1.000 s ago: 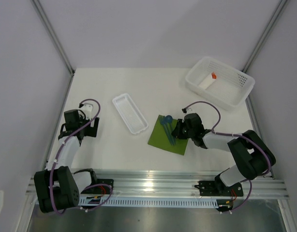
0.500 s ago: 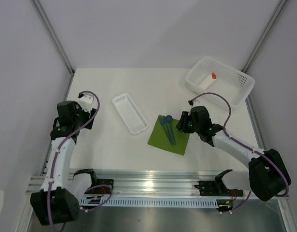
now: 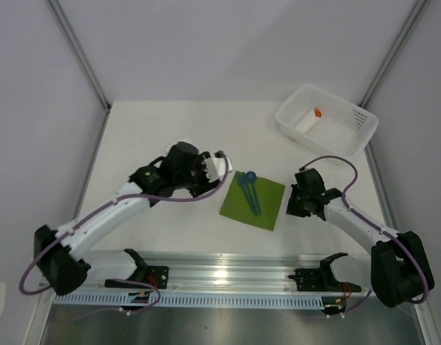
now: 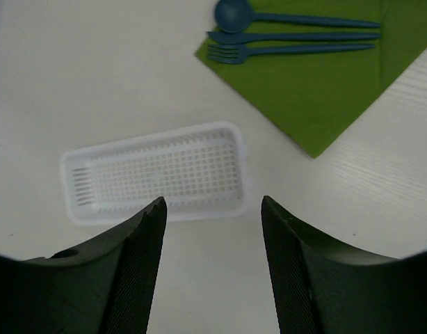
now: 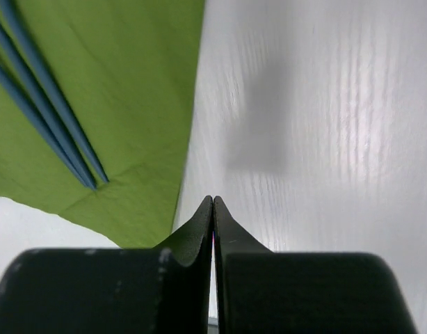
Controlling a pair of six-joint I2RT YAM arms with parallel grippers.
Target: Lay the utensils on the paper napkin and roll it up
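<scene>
The olive-green paper napkin [image 3: 258, 205] lies flat at mid-table. The dark blue utensils [image 3: 248, 189] lie side by side on its left part: a spoon [image 4: 231, 13], a fork [image 4: 227, 53] and a third slim blue piece between them. My left gripper [image 3: 210, 175] is open and empty, hovering over the table by the narrow white tray, left of the napkin; its jaws [image 4: 213, 205] frame bare table. My right gripper [image 3: 295, 200] is shut on nothing, its tips [image 5: 213, 202] just off the napkin's right edge [image 5: 116, 104].
The narrow white ribbed tray [image 4: 155, 174] lies just beyond my left fingertips; my left arm hides it in the top view. A white basket [image 3: 350, 136] at the back right holds a white piece with an orange tip [image 3: 311, 118].
My left arm has swung from the table's left edge rightwards over the tray, up to the napkin. My right gripper has drawn back from over the napkin to just off its right edge.
</scene>
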